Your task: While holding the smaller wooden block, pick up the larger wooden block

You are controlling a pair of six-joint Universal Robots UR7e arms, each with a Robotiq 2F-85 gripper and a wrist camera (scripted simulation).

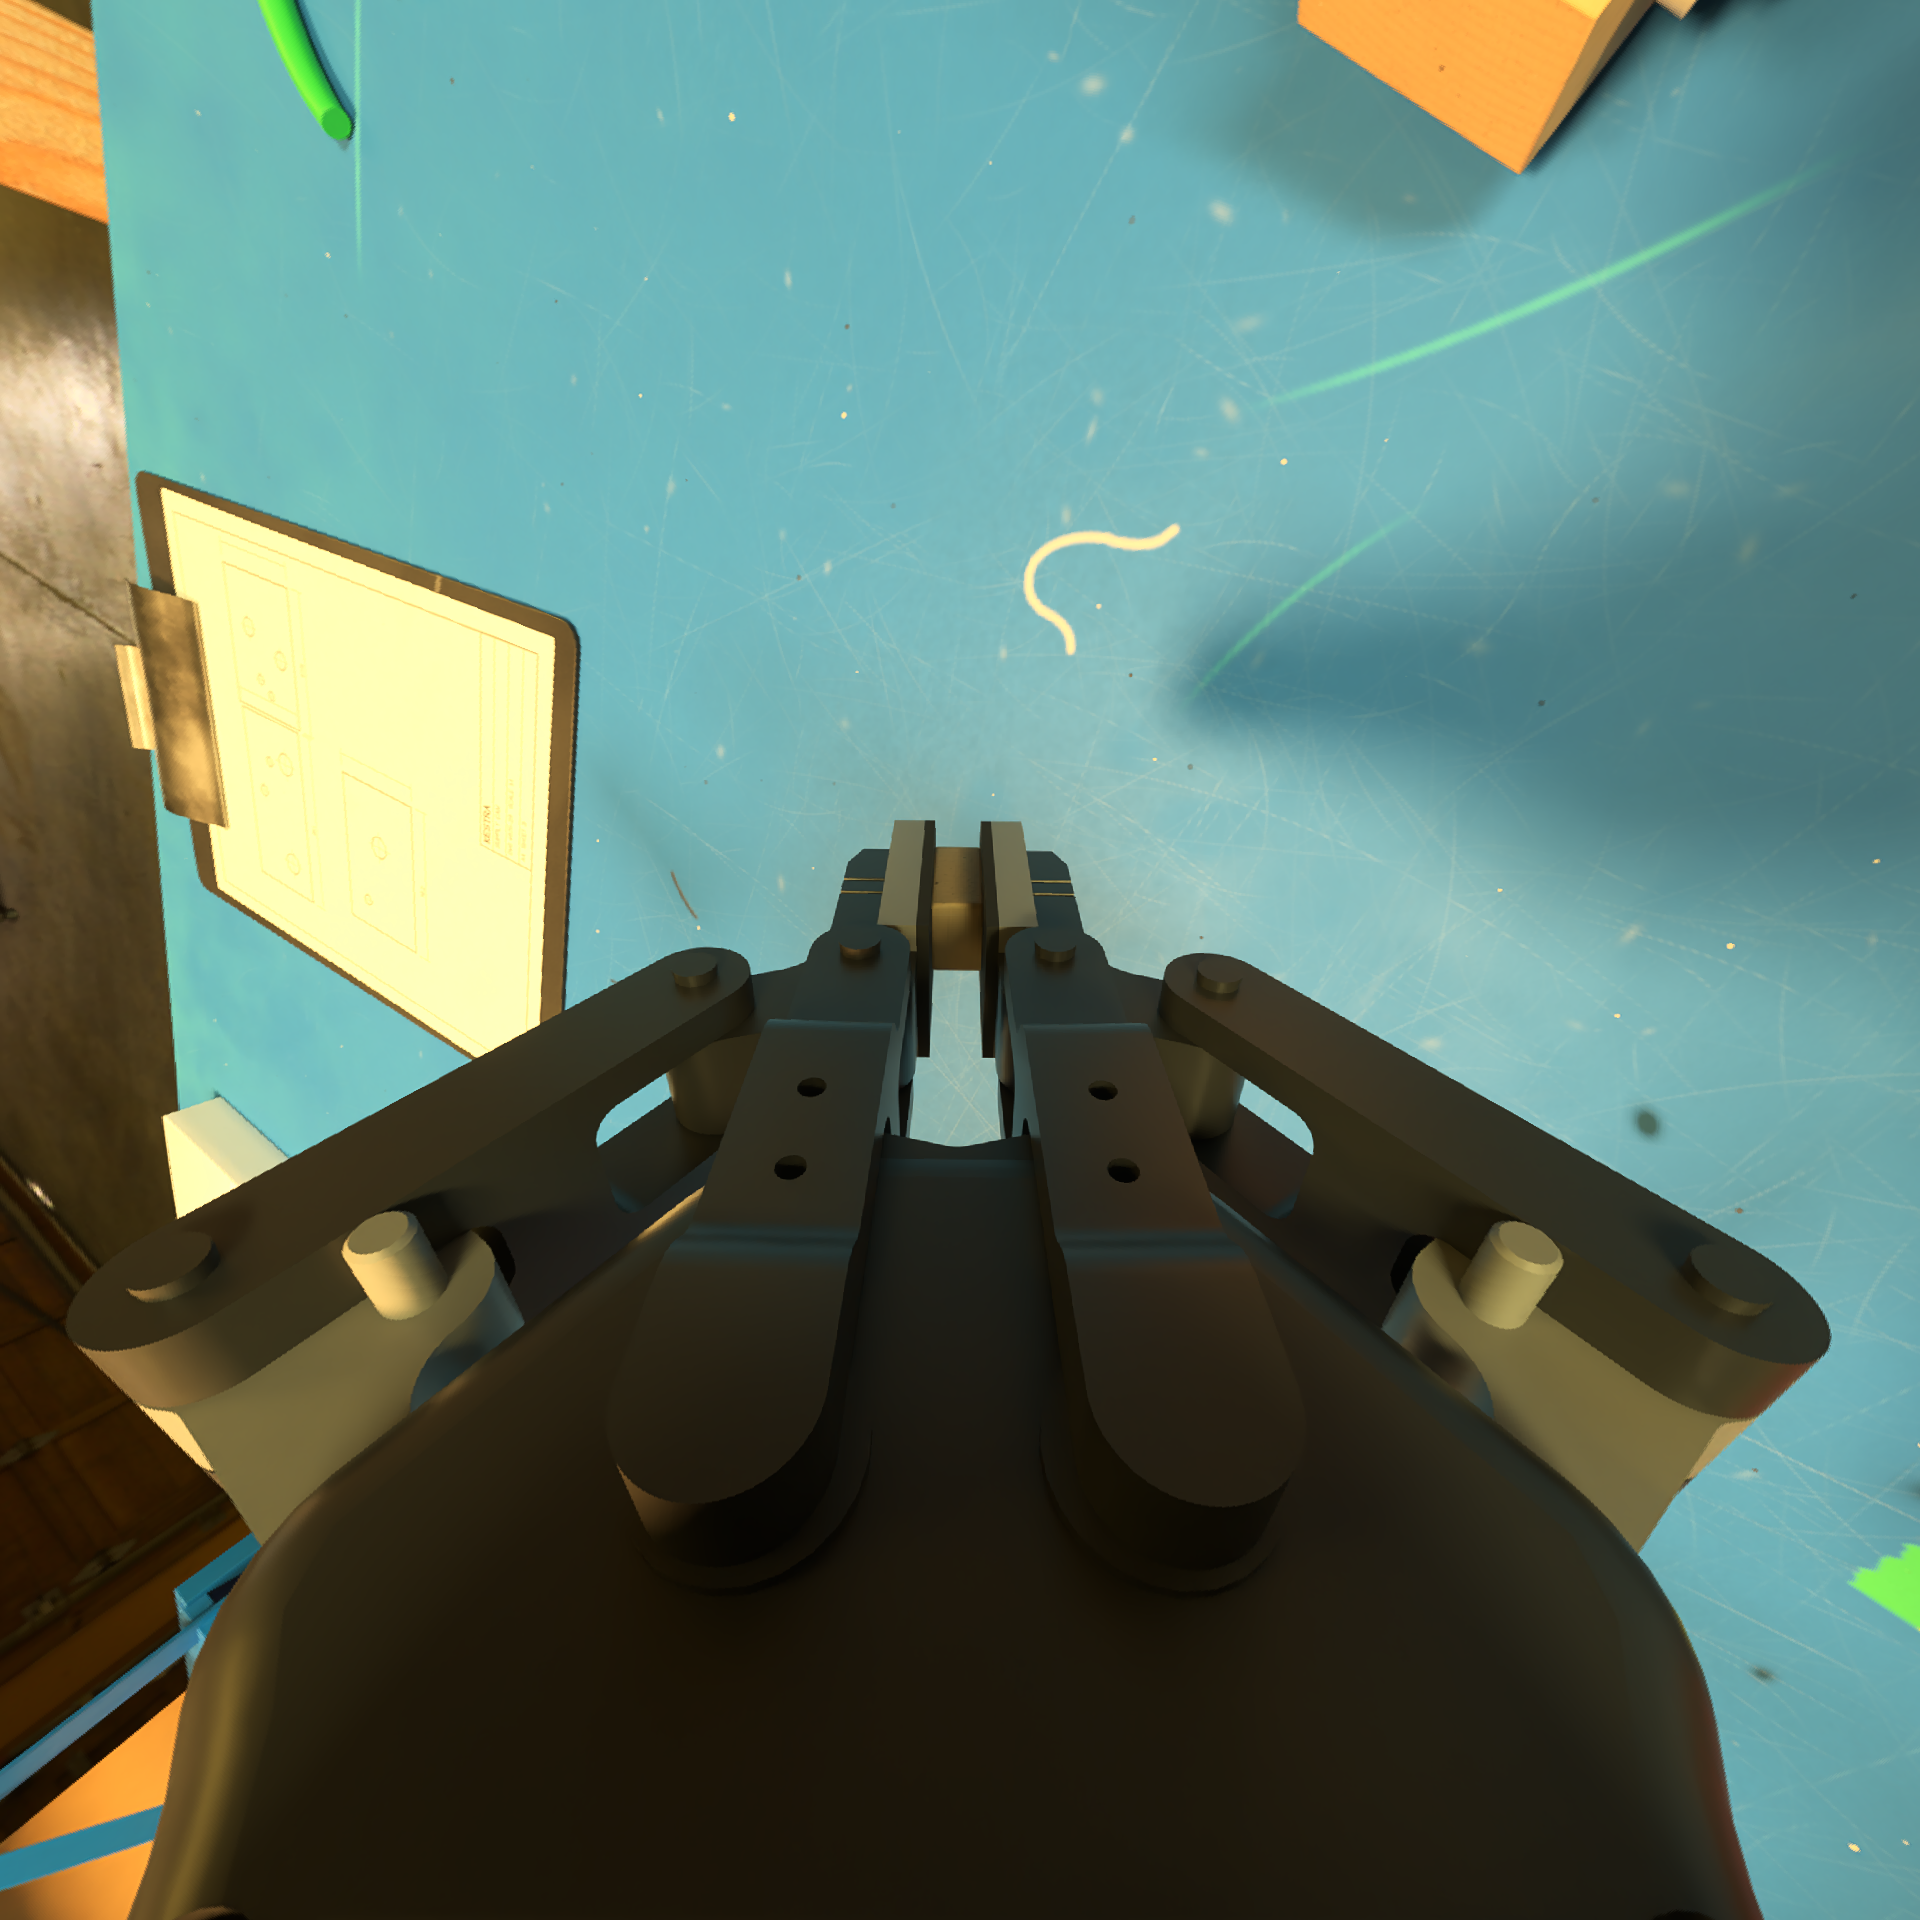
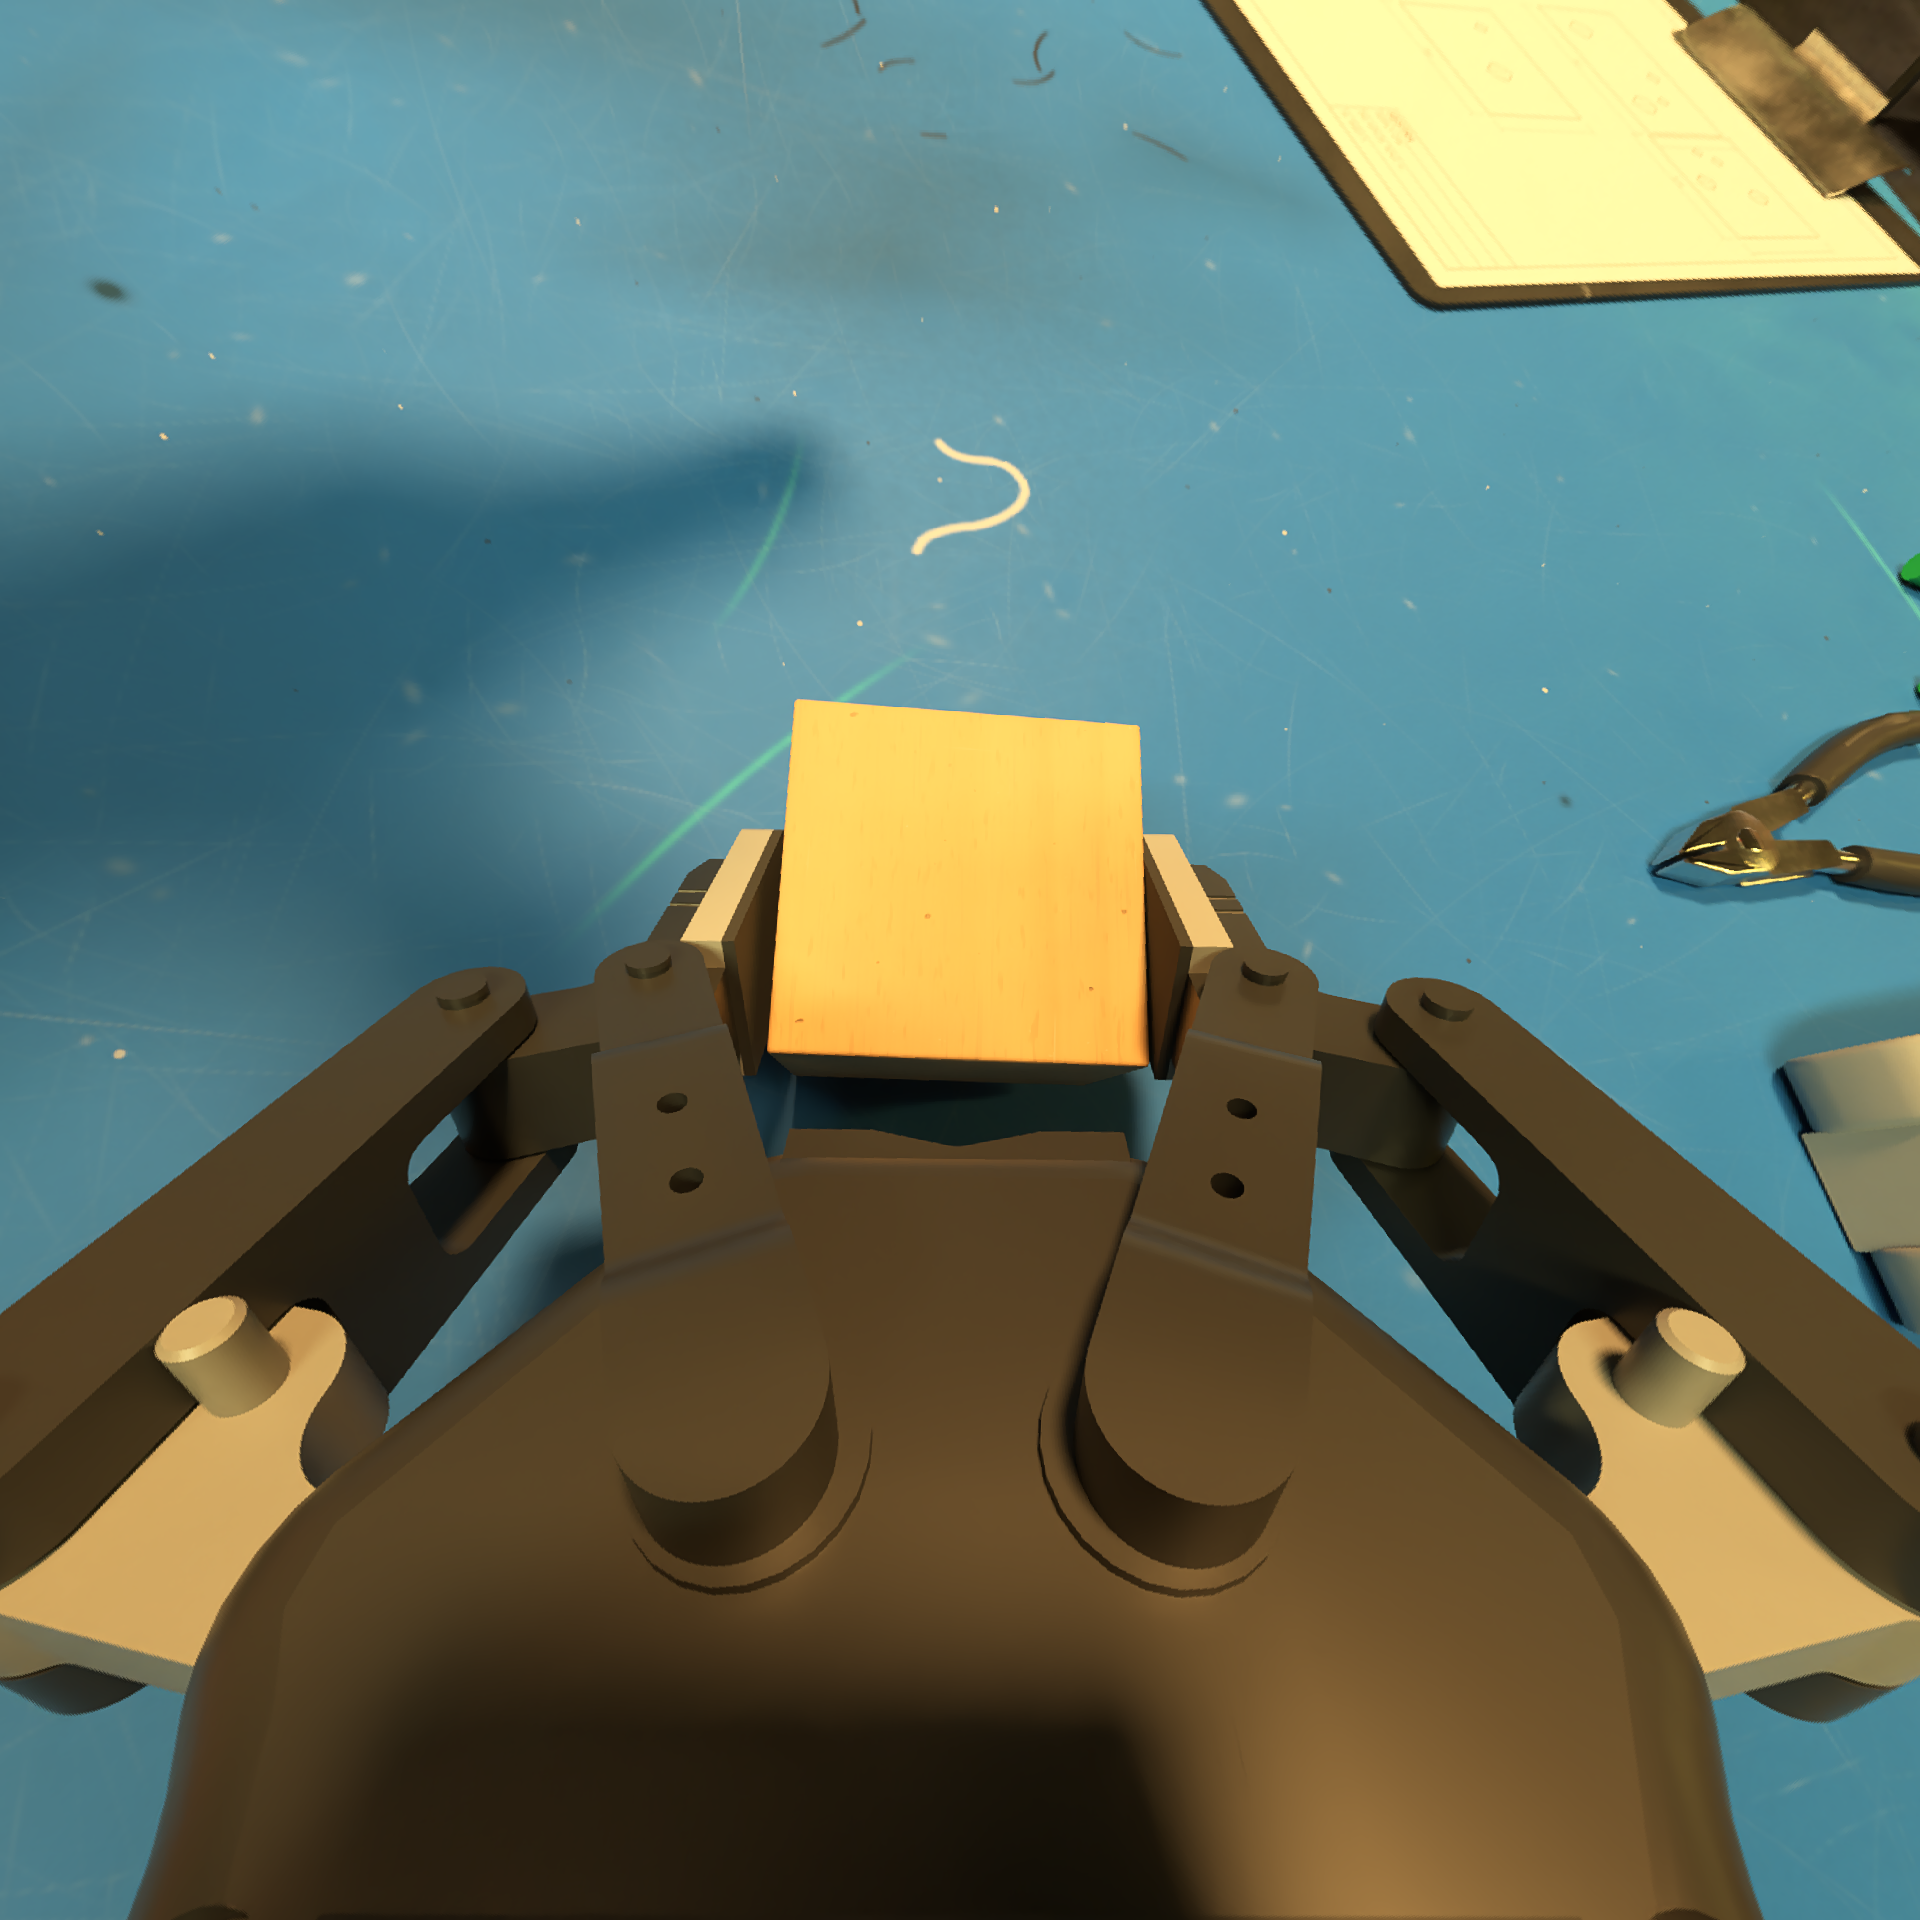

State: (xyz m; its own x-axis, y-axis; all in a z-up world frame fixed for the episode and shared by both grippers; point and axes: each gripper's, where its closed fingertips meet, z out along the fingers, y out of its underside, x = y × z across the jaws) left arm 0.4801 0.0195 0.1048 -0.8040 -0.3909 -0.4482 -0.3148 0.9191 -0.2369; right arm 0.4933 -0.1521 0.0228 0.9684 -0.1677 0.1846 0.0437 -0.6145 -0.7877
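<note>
My left gripper (image 1: pixel 957 847) is shut on the smaller wooden block (image 1: pixel 957 904), a small tan piece pinched between its pads above the blue mat. My right gripper (image 2: pixel 961 862) is shut on the larger wooden block (image 2: pixel 961 894), a light orange-tan block whose broad face fills the gap between the fingers. The larger block also shows at the top right of the left wrist view (image 1: pixel 1465 62), held up off the mat with its shadow below it.
A clipboard with a drawing sheet (image 1: pixel 364 758) lies at the mat's left edge; it also shows at the top right of the right wrist view (image 2: pixel 1579 145). Pliers (image 2: pixel 1787 831) and a grey part (image 2: pixel 1860 1153) lie to the right. A white string (image 2: pixel 977 499) and green tube (image 1: pixel 307 73) lie on the mat.
</note>
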